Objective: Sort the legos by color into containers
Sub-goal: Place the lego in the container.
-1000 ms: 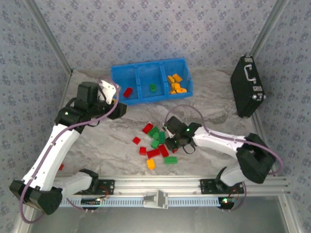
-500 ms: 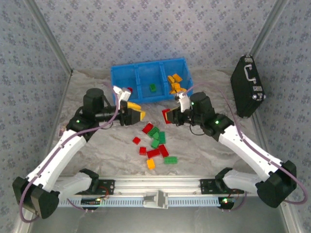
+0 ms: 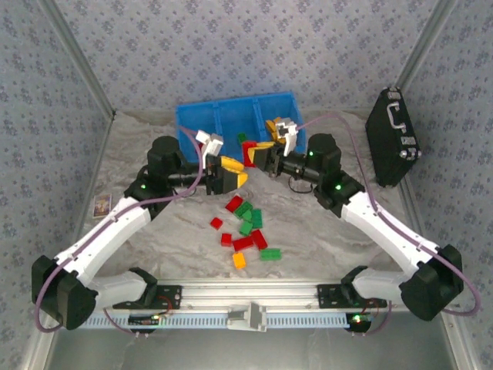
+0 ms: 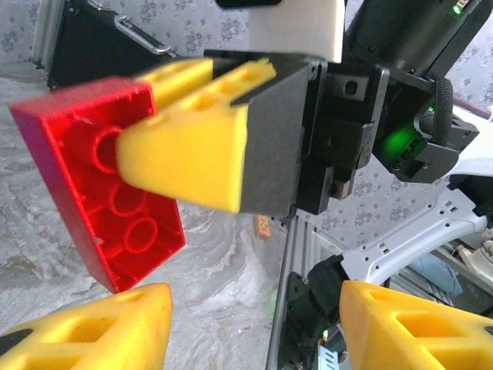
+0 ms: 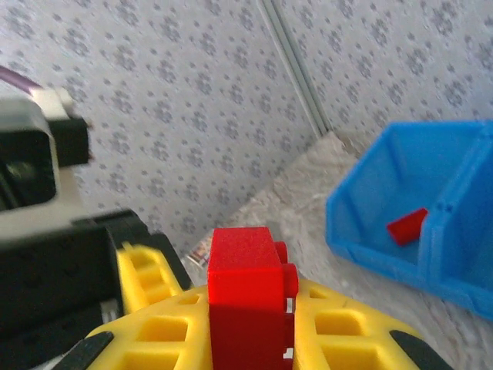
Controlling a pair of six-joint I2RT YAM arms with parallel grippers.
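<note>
Red brick [image 4: 92,177] seemingly upright, underside leftward.

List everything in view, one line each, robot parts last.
Blue plastic three-compartment tray: one, far middle of table.
Bricks in tray: one red, one green, some orange; separate compartments.
Loose plastic bricks: about ten, red, green, one orange; table centre.
Black case with metal handle: one, far right.
Small card: one, dark, left edge.
Red plastic brick: one, gripped mid-air before tray.
Right claw: yellow pads, shut on that brick.
Left claw: yellow pads, open, facing it.
</note>
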